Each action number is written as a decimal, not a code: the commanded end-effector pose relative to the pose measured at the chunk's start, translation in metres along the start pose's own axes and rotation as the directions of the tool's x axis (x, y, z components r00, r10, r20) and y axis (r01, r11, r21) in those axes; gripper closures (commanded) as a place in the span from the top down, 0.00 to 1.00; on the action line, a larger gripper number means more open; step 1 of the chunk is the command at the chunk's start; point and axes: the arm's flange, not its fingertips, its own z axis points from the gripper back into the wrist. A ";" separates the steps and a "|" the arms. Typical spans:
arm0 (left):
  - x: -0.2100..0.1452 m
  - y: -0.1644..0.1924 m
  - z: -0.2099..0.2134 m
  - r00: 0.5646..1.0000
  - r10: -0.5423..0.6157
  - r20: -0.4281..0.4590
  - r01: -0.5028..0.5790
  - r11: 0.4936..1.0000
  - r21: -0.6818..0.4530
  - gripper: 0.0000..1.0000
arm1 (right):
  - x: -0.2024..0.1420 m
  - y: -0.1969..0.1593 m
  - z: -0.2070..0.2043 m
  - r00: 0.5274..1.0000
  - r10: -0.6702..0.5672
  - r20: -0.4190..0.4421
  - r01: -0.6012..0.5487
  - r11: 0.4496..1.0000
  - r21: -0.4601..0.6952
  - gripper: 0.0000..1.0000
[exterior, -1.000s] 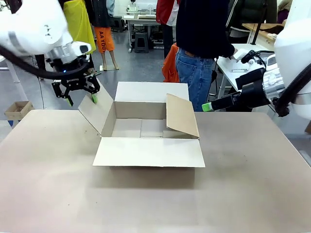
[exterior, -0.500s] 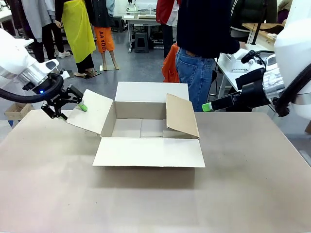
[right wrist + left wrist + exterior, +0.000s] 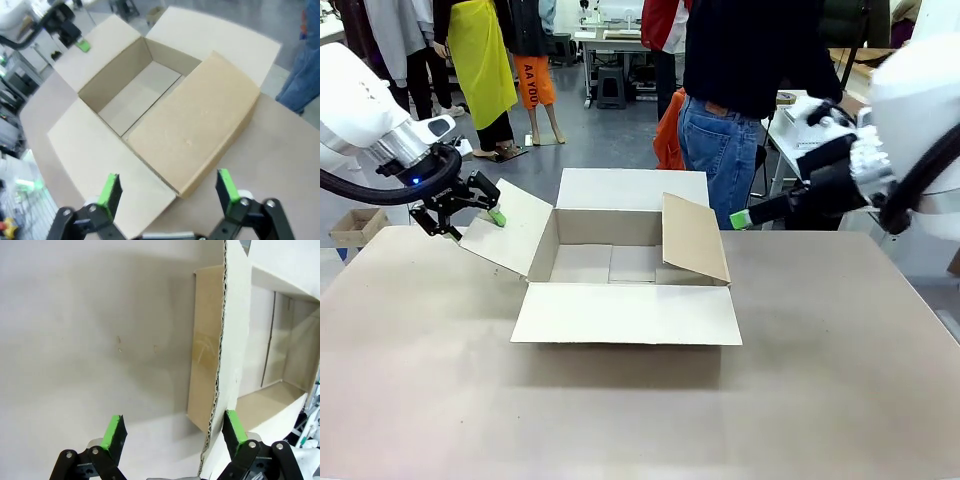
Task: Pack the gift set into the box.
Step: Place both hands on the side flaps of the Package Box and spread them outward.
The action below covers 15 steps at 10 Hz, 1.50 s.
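Note:
The box (image 3: pixel 625 315) stands open in the middle of the table, with its inside bare. Its left flap (image 3: pixel 510 228) slants outward and its right flap (image 3: pixel 692 238) stands tilted over the opening. My left gripper (image 3: pixel 465 222) is open at the left flap's outer edge. In the left wrist view that corrugated edge (image 3: pixel 218 370) runs between the fingers of the left gripper (image 3: pixel 175 427), close to the right pad. My right gripper (image 3: pixel 745 218) hovers open to the right of the right flap. The right wrist view looks down past the right gripper (image 3: pixel 167 187) onto that flap (image 3: pixel 200 130). The gift set is out of view.
A person in jeans (image 3: pixel 725 150) stands at the table's far edge behind the box. A tiny brown cardboard box (image 3: pixel 355 225) sits off the table at the far left. A side table with white things (image 3: pixel 788 130) is behind my right arm. Bare tabletop (image 3: pixel 620 420) lies in front.
My left gripper came down and to the left from above the left flap, and the flap now slants further outward. My right arm shifted slightly left.

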 end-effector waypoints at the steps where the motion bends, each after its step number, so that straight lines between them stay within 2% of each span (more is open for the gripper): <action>1: -0.001 0.001 0.002 1.000 0.012 0.007 -0.012 1.000 0.014 1.00 | 0.078 0.039 -0.002 0.976 0.035 -0.217 -0.057 0.993 -0.100 1.00; 2: -0.001 0.001 0.002 1.000 0.012 0.007 -0.012 1.000 0.014 1.00 | 0.099 0.050 -0.005 0.950 0.035 -0.310 -0.081 0.987 -0.137 1.00; 4: -0.001 0.001 0.002 1.000 0.012 0.007 -0.012 1.000 0.014 1.00 | 0.117 0.063 -0.019 0.879 -0.017 -0.476 -0.102 0.969 -0.223 1.00; 5: -0.001 0.001 0.002 1.000 0.012 0.007 -0.012 1.000 0.014 1.00 | 0.119 0.069 -0.035 0.868 -0.045 -0.494 -0.105 0.957 -0.270 1.00; 6: -0.001 0.001 0.002 1.000 0.012 0.007 -0.012 1.000 0.014 1.00 | 0.119 0.076 -0.056 0.875 -0.086 -0.477 -0.103 0.929 -0.356 1.00; 7: -0.001 0.001 0.002 1.000 0.012 0.007 -0.012 1.000 0.014 1.00 | 0.114 0.085 -0.081 0.901 -0.081 -0.426 -0.115 0.902 -0.417 1.00; 8: -0.001 0.001 0.002 1.000 0.012 0.007 -0.012 1.000 0.014 1.00 | 0.093 0.091 -0.103 0.889 0.109 -0.444 -0.285 0.892 -0.352 1.00; 9: -0.001 0.001 0.002 1.000 0.012 0.007 -0.012 1.000 0.014 1.00 | 0.108 0.074 -0.048 0.882 -0.066 -0.466 -0.125 0.921 -0.369 1.00; 10: -0.001 0.001 0.002 1.000 0.012 0.007 -0.012 1.000 0.014 1.00 | 0.108 0.074 -0.048 0.882 -0.066 -0.466 -0.125 0.921 -0.369 1.00; 11: -0.001 0.001 0.002 1.000 0.012 0.007 -0.012 1.000 0.014 1.00 | 0.100 0.092 -0.083 0.882 0.007 -0.472 -0.193 0.918 -0.346 1.00; 12: -0.001 0.001 0.002 1.000 0.012 0.007 -0.012 1.000 0.014 1.00 | 0.095 0.094 -0.086 0.762 -0.011 -0.648 -0.330 0.854 -0.403 1.00; 13: -0.001 0.001 0.002 1.000 0.012 0.007 -0.012 1.000 0.014 1.00 | 0.104 0.120 -0.117 0.686 -0.046 -0.726 -0.414 0.796 -0.441 1.00; 14: -0.001 0.001 0.002 1.000 0.012 0.007 -0.012 1.000 0.014 1.00 | 0.111 0.138 -0.150 0.654 -0.075 -0.753 -0.426 0.786 -0.449 1.00; 15: -0.001 0.001 0.002 1.000 0.012 0.007 -0.012 1.000 0.014 1.00 | 0.115 0.146 -0.175 0.674 -0.156 -0.722 -0.354 0.790 -0.501 1.00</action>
